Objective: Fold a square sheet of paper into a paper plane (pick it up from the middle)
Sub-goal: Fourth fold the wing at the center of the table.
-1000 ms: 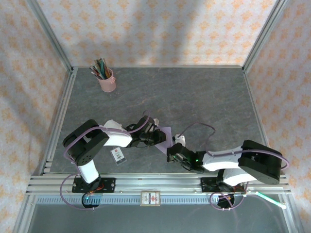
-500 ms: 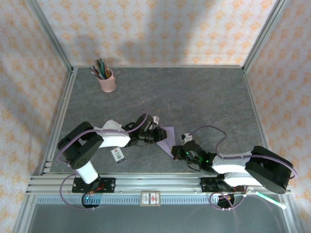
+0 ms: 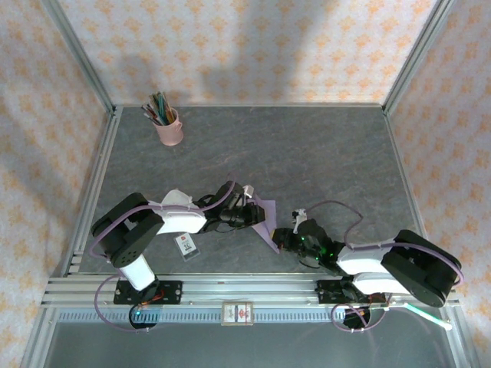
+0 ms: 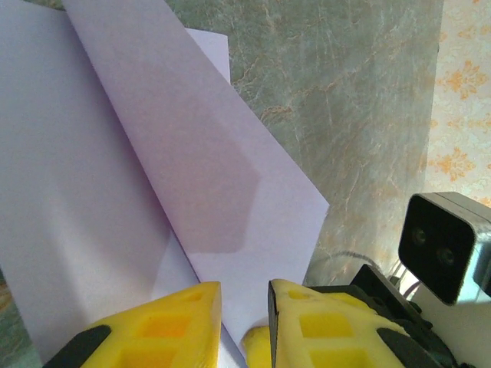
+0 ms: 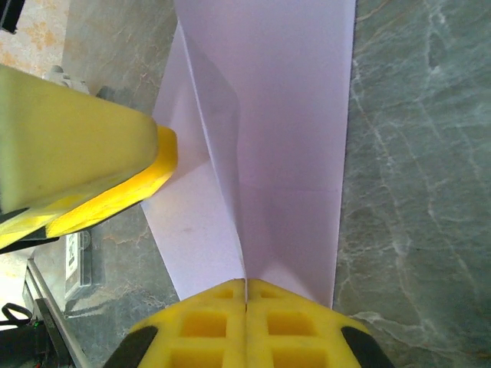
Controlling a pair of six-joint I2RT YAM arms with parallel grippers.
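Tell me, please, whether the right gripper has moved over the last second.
Yes. In the top view the right gripper has shifted slightly rightward, away from the white card, and is shut on the paper.

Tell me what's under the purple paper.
Grey table shows past the edges of the paper, so it seems to lie beneath. The patch directly under the sheet is covered. The right gripper is pinched shut on one edge.

The table is grey and looks like stone. A pink cup full of pens stands at the back left. A small white card lies near the front left. The purple paper is in the front middle (maybe not flat).
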